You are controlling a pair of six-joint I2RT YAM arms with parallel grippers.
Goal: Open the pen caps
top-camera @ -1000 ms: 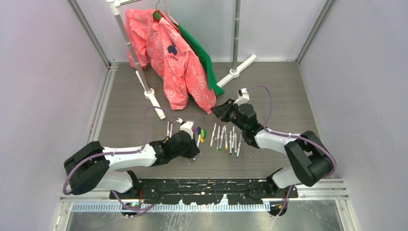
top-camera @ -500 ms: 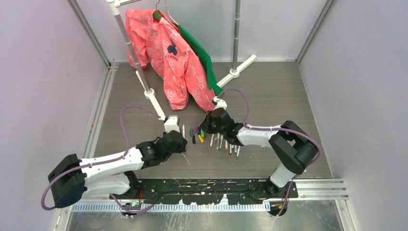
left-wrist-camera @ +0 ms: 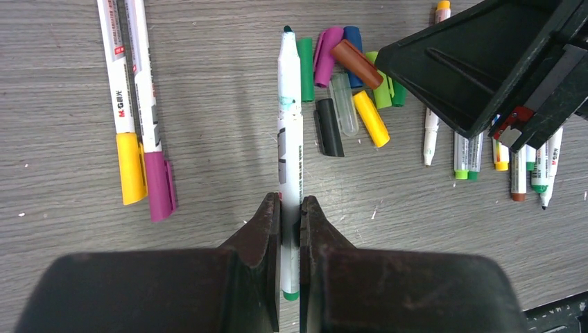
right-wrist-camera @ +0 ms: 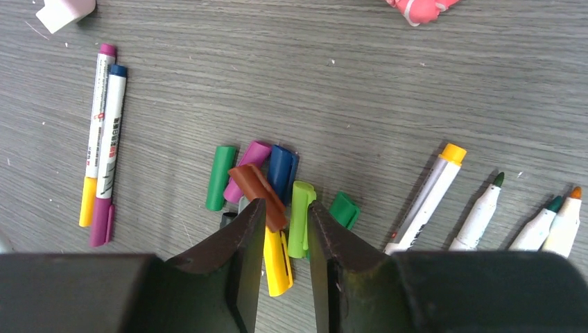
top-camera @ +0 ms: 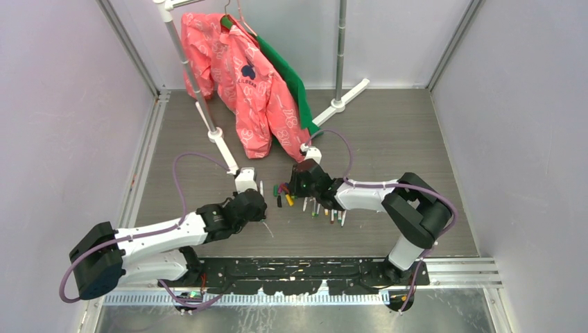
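**Pen caps** (left-wrist-camera: 353, 64): loose heap on tabletop (left-wrist-camera: 222, 229), at 1 o'clock from left pincer (left-wrist-camera: 290, 208).
**Left pincer:** pinching an uncapped pen (left-wrist-camera: 289, 125).
**Right pincer** (right-wrist-camera: 286, 208): spread above heap, gripping nothing.
**Outstanding:** two capped pens (left-wrist-camera: 147, 104) at 10 o'clock.
**Progress:** judged nearly complete.

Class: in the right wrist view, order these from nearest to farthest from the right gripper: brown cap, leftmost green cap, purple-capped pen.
1. brown cap, right at the tips of the right gripper.
2. leftmost green cap, slightly left of it.
3. purple-capped pen, far left.
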